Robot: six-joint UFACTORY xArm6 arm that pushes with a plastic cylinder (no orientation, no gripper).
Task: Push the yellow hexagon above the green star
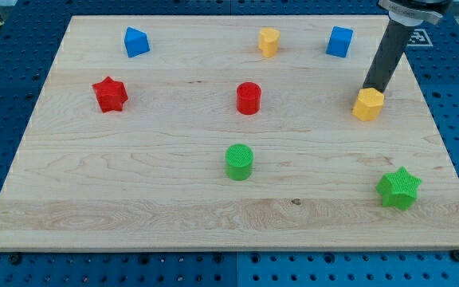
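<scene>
Pale wooden tabletop (174, 151) on a blue perforated base holds 8 small blocks. My tip (370, 88) touches the yellow hexagon (367, 104) at that block's top edge; the arm has no gripper, so nothing opens or closes. Well below my tip, slightly to the view's right, sits the green star (398, 188). Toward the view's left of my tip stand a red cylinder (248, 98) and, lower, a green cylinder (239, 162)

Light: bright, even, from overhead | Shadows: you see short, soft ones beneath each block on the bench (134, 159) | Glare: faint | Focus: sharp edge to edge
</scene>
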